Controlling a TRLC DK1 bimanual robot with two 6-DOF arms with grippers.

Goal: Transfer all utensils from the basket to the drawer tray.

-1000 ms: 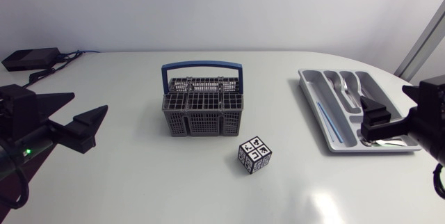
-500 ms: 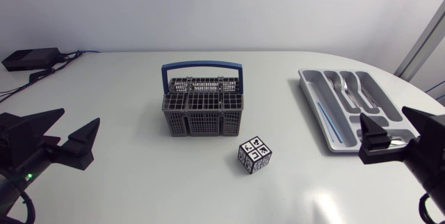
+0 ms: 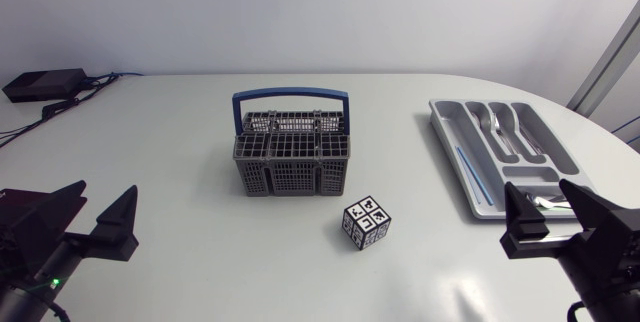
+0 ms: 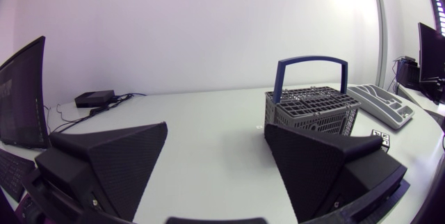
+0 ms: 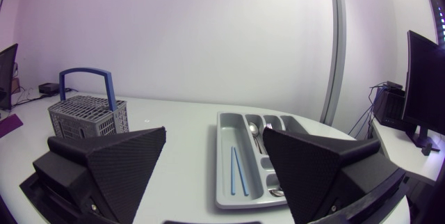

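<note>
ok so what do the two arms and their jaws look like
What shows of the left arm and right arm is matte black. Each ends in jaws made of two broad wedge-shaped pieces tapering to a point, and the wrist views show a fine grid texture on their faces. A small green light glows on the left arm.

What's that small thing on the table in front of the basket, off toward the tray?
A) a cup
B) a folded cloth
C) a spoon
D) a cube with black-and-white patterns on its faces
D: the cube shows black-and-white patterned faces and stands by itself, touching neither the basket nor the tray.
</note>
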